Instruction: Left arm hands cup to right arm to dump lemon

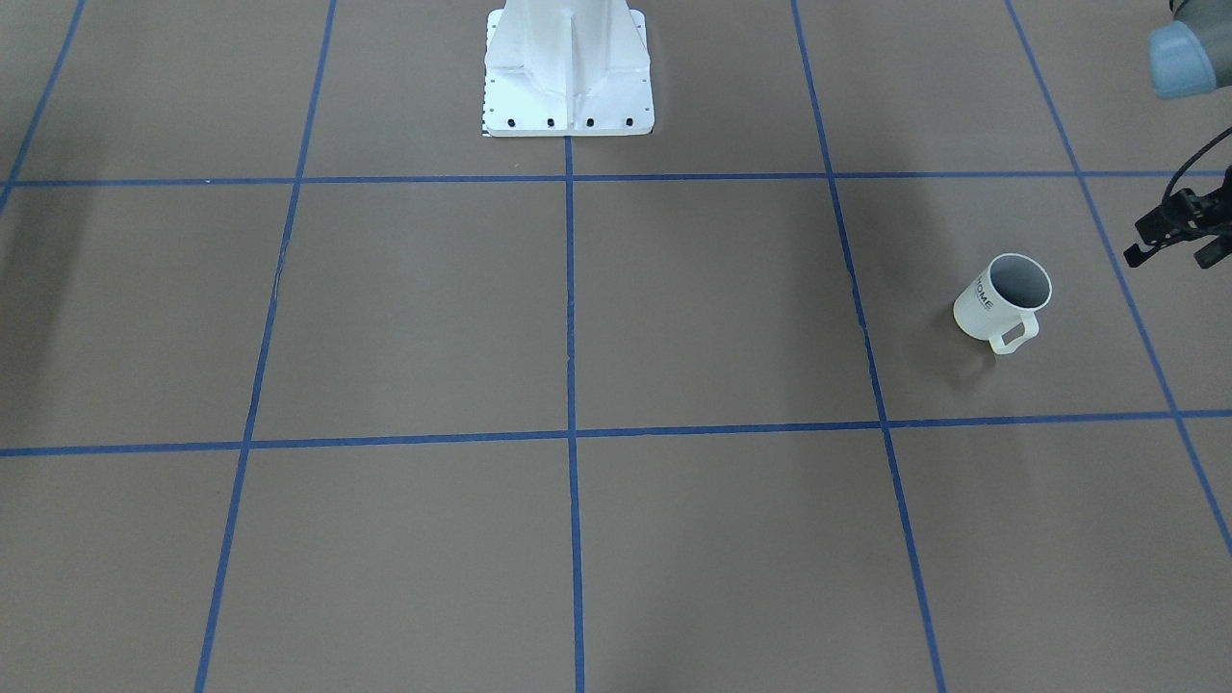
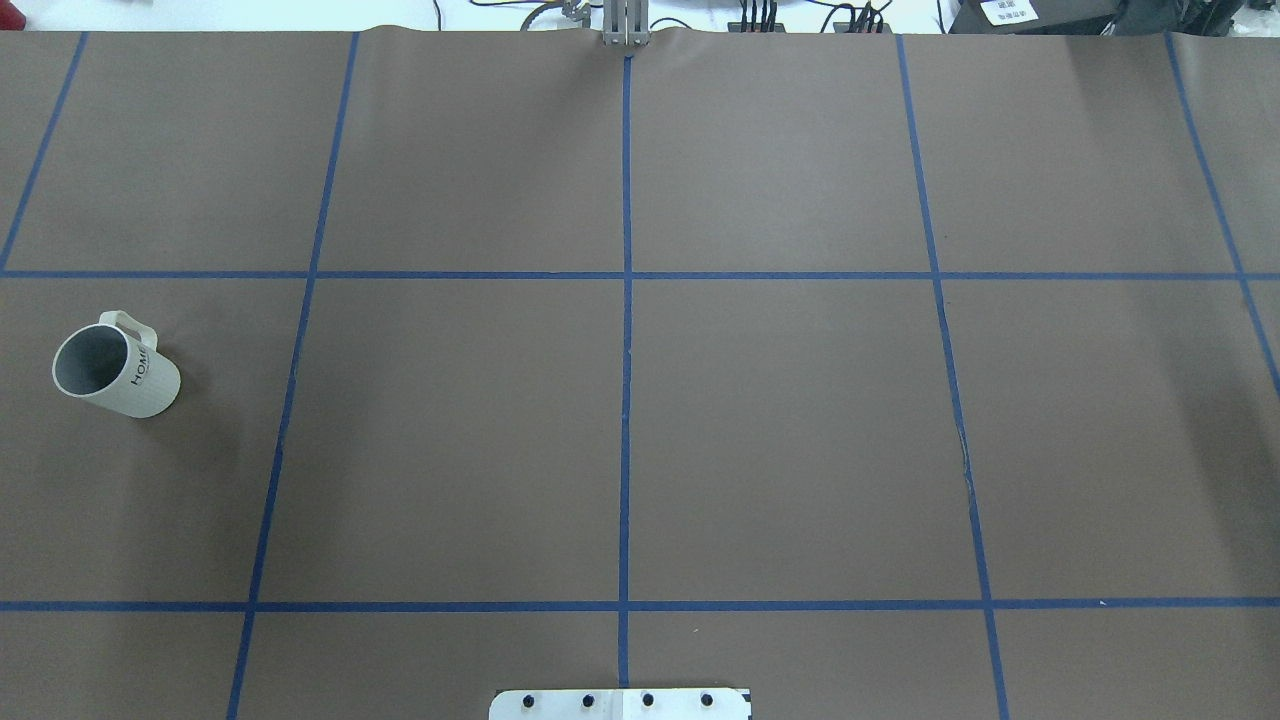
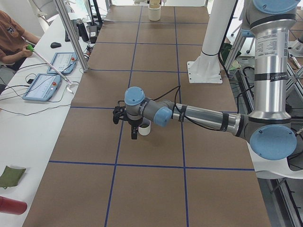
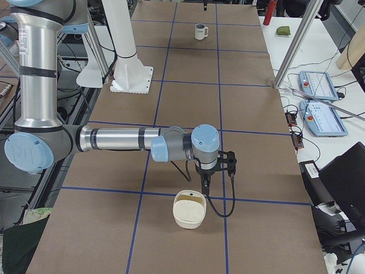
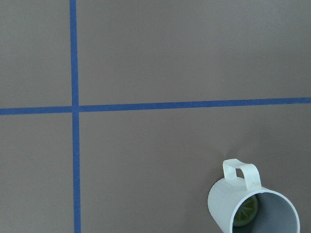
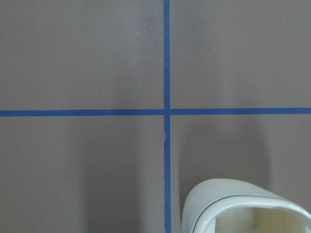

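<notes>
Overhead exterior view: spot the cup (image 2: 115,372) upright at nine o'clock on the table (image 2: 800,400), lemon (image 5: 244,212) inside (seen from the left wrist only). Hanging nearby, apparently empty, the left gripper (image 3: 134,135); it's open, as is the right gripper (image 4: 205,184). Pre-grasp: calls for descending, then clamping the rim.

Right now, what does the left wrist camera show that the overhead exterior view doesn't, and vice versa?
Only the left wrist view: the lemon lying inside the cup, seen through its mouth. Only the overhead view: the HOME lettering on the cup's side and the robot's white base plate. Both: the cup upright on the brown table with blue tape lines, its handle visible.
</notes>
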Action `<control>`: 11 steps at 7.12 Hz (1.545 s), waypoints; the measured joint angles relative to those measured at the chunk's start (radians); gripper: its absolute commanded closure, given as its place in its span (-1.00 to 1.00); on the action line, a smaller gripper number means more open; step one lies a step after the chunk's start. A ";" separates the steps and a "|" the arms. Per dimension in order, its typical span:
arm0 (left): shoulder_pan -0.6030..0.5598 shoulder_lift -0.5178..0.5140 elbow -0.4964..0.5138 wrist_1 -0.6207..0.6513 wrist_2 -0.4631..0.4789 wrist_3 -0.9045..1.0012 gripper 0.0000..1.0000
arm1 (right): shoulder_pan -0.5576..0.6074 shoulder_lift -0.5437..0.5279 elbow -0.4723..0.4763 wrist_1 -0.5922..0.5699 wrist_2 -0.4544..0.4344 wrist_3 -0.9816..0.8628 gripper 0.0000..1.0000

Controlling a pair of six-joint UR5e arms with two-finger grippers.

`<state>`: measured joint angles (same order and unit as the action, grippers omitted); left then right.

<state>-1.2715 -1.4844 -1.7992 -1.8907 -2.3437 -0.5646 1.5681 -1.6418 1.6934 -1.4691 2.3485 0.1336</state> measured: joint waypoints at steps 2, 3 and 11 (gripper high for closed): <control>0.095 0.007 -0.001 -0.059 0.045 -0.116 -1.00 | 0.000 0.000 0.001 0.000 0.000 -0.002 -1.00; 0.135 0.004 0.002 -0.066 0.056 -0.138 -0.99 | 0.000 0.000 0.002 0.000 0.000 -0.006 -1.00; 0.219 -0.033 0.085 -0.082 0.093 -0.149 0.36 | -0.042 0.001 0.055 -0.006 0.000 0.000 -1.00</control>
<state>-1.0524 -1.5178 -1.7137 -1.9722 -2.2506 -0.7134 1.5257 -1.6404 1.7485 -1.4748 2.3489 0.1341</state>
